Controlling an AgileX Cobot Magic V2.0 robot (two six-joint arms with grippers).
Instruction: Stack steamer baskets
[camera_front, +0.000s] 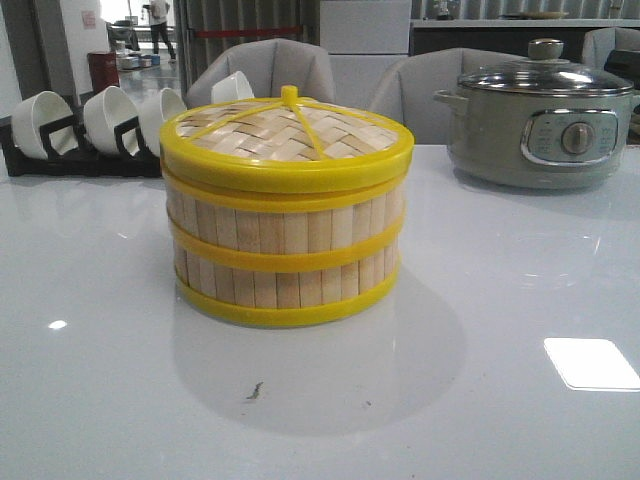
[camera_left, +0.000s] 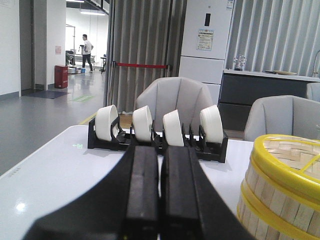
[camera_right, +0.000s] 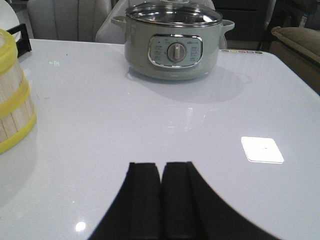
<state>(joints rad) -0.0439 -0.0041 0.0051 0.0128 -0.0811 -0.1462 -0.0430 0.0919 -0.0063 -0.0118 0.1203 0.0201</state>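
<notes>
Two steamer baskets stand one on top of the other in the middle of the white table, capped by a woven lid with a yellow rim and knob. The stack also shows at the edge of the left wrist view and of the right wrist view. My left gripper is shut with nothing between its fingers, off to the left of the stack. My right gripper is shut and empty too, over bare table to the right of the stack. Neither gripper appears in the front view.
A grey-green electric pot with a glass lid stands at the back right. A black rack of white bowls sits at the back left. Grey chairs line the far edge of the table.
</notes>
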